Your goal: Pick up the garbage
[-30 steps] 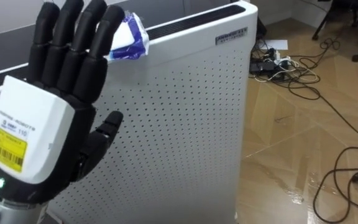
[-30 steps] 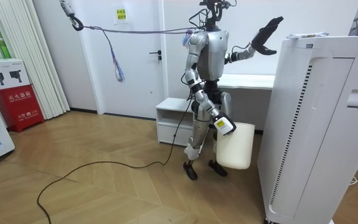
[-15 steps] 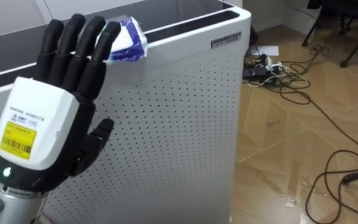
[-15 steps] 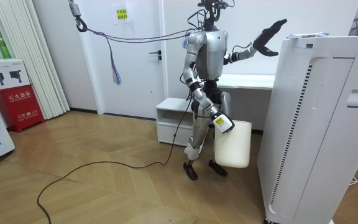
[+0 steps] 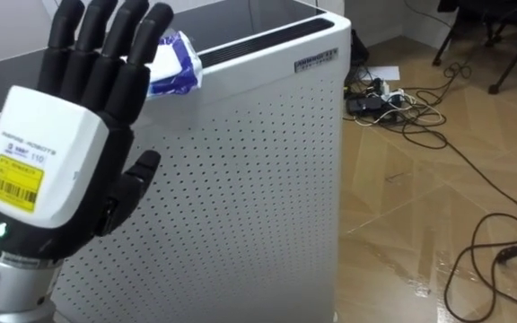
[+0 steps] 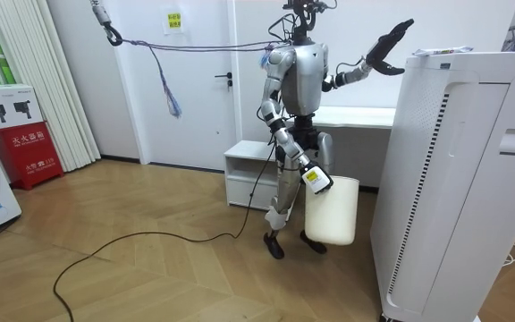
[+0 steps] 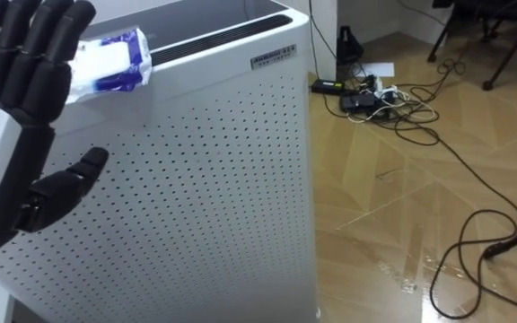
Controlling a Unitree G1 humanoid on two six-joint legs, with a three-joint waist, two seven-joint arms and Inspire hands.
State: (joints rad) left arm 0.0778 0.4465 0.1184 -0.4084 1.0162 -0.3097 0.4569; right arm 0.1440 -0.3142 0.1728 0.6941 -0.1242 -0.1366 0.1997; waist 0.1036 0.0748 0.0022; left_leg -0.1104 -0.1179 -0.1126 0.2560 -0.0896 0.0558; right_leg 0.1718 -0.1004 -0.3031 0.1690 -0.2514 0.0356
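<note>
The garbage (image 5: 174, 65) is a crumpled white-and-blue wrapper (a soft packet, by its look) lying on top of the white perforated appliance (image 5: 258, 179), at its front edge

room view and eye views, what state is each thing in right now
left hand: open, fingers straight, raised in front of the wrapper
blue and white wrapper: crumpled, lying on top of the air purifier, not yet picked
air purifier: upright on the floor
white bin: upright, carried at the right hand
door: shut
cables: tangled on the floor
</note>
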